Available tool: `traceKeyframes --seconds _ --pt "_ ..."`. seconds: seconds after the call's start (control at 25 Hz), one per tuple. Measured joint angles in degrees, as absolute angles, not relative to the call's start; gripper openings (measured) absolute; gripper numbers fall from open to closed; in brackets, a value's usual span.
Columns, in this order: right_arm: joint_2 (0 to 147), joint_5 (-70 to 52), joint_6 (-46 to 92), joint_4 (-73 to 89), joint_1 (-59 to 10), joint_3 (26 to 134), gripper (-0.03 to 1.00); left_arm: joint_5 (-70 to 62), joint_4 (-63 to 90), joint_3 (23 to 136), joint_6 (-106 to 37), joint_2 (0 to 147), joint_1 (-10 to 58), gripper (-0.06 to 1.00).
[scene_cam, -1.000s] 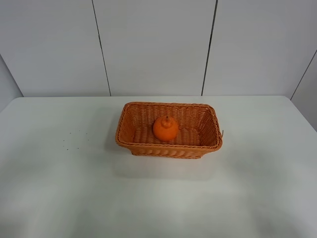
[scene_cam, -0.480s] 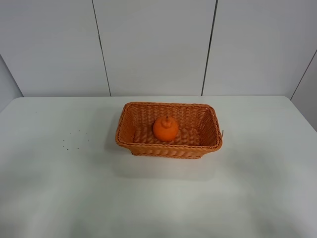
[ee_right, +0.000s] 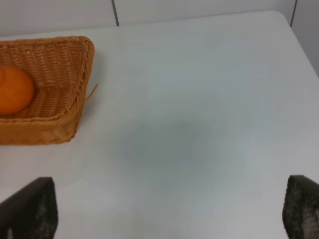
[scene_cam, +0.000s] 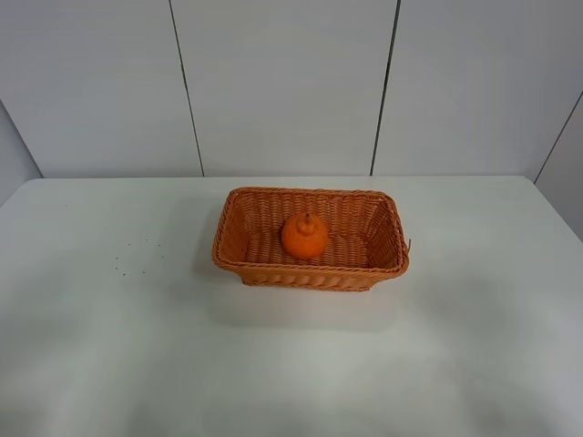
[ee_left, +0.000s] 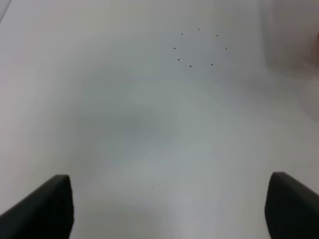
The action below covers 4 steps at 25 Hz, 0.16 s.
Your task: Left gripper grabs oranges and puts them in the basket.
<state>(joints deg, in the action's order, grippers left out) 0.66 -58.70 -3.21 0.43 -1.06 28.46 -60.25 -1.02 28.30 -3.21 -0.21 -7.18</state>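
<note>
Woven wicker basket (scene_cam: 239,228) cradles the round, knob-topped orange (scene_cam: 304,236).

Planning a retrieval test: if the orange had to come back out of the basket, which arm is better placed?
Probably right. Its wrist view shows the orange in the basket; the right gripper is open. The left gripper, also open, faces bare table.

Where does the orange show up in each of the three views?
Exterior high: the orange sits upright inside the basket, near its middle, knob up.
Left wrist: not in it; only bare table and small dark specks.
Right wrist: partly cut off at the picture's edge, inside the basket.
Shared landmark: the basket, in the exterior and right wrist views.
</note>
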Motion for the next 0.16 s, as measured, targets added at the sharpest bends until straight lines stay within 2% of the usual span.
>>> traceKeyframes --seconds 0.16 --pt "0.66 -58.70 -3.21 0.43 -1.06 28.46 0.69 -60.25 -1.02 28.30 -3.10 -0.21 -7.18 0.88"
